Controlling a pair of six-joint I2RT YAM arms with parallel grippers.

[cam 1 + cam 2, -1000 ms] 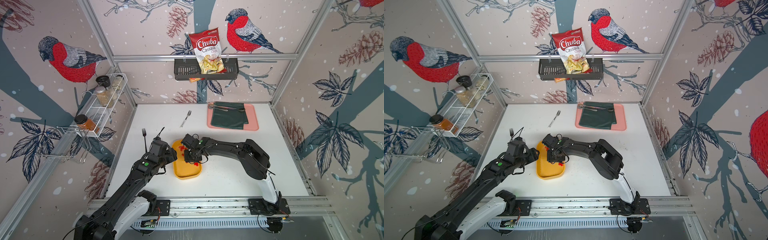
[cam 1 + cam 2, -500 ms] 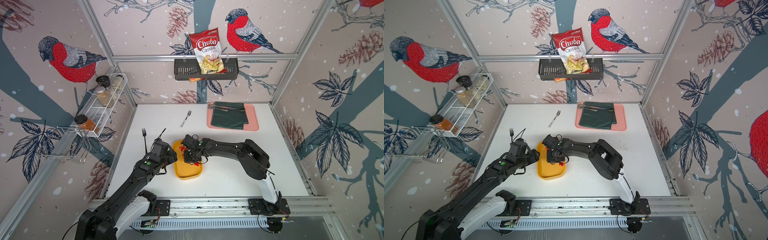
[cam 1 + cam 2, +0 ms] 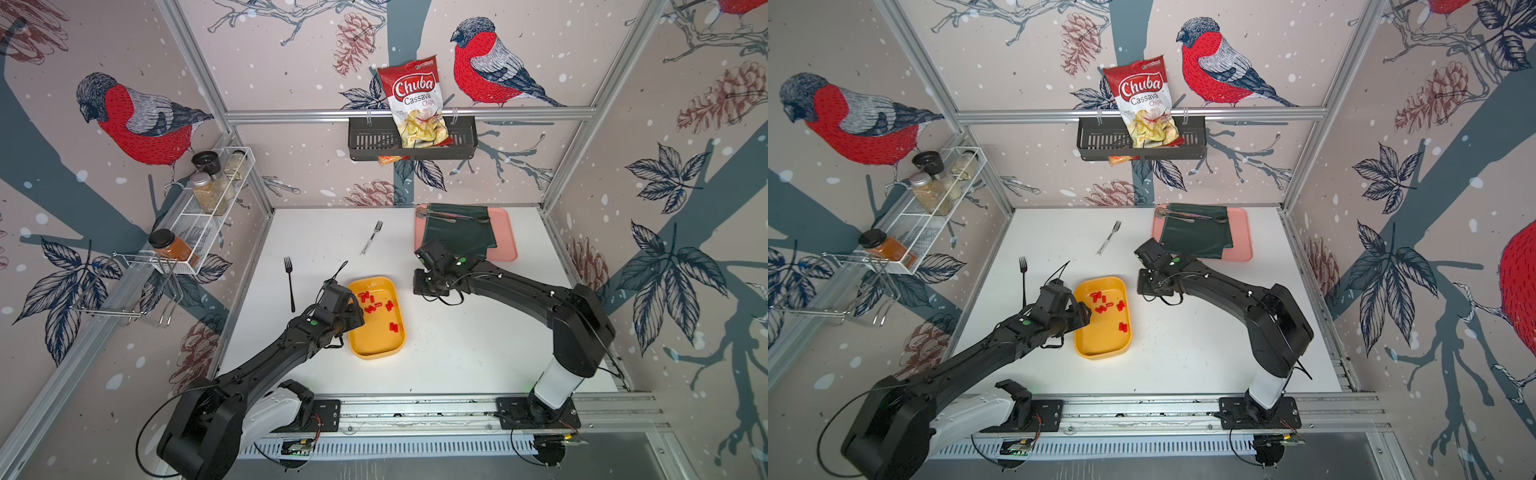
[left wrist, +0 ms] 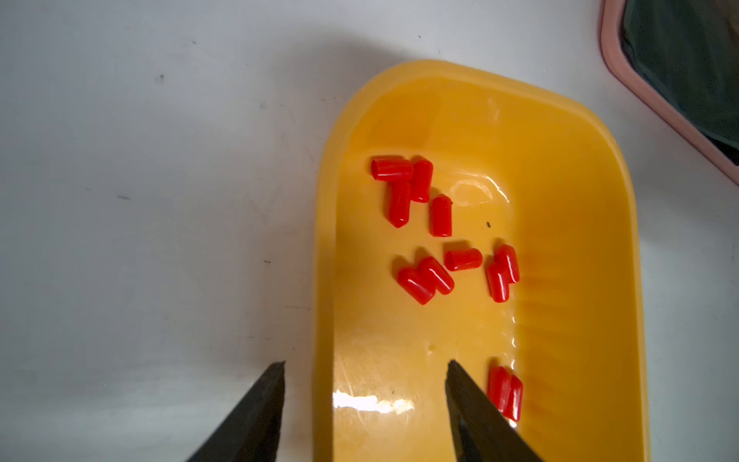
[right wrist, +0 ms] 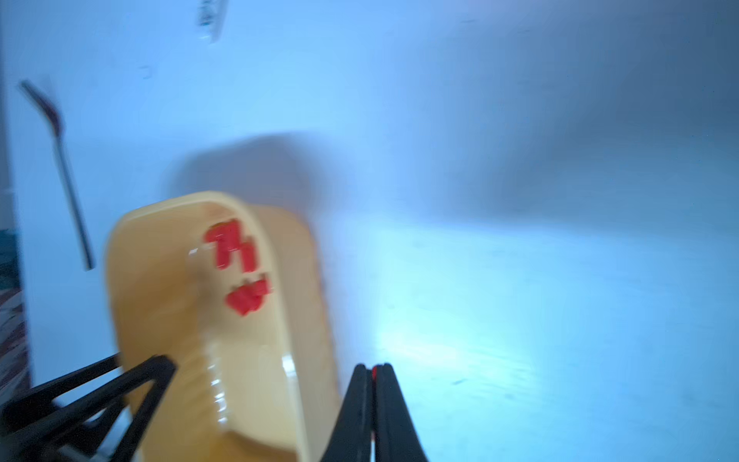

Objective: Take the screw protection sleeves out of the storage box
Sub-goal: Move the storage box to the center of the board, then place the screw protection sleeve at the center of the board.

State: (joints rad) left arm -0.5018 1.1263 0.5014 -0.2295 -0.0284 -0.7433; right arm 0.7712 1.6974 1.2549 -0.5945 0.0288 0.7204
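Screw protection sleeve (image 5: 374,373) pinched in the pressed-together right hand (image 5: 372,366): carry clear of the storage box (image 4: 324,280), lower onto the desk (image 4: 160,200) before releasing, with the spread left hand (image 4: 366,362) astride the rim.

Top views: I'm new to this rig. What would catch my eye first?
The small red cylindrical plastic sleeves scattered in the shallow yellow-orange plastic storage box mid-table stand out first. The left end effector hangs open astride the box's rim, while the right end effector, beside the box, pinches a sliver of red, seemingly one sleeve. On the back wall, a red-and-white Chuba chips bag sits in a black slotted basket.
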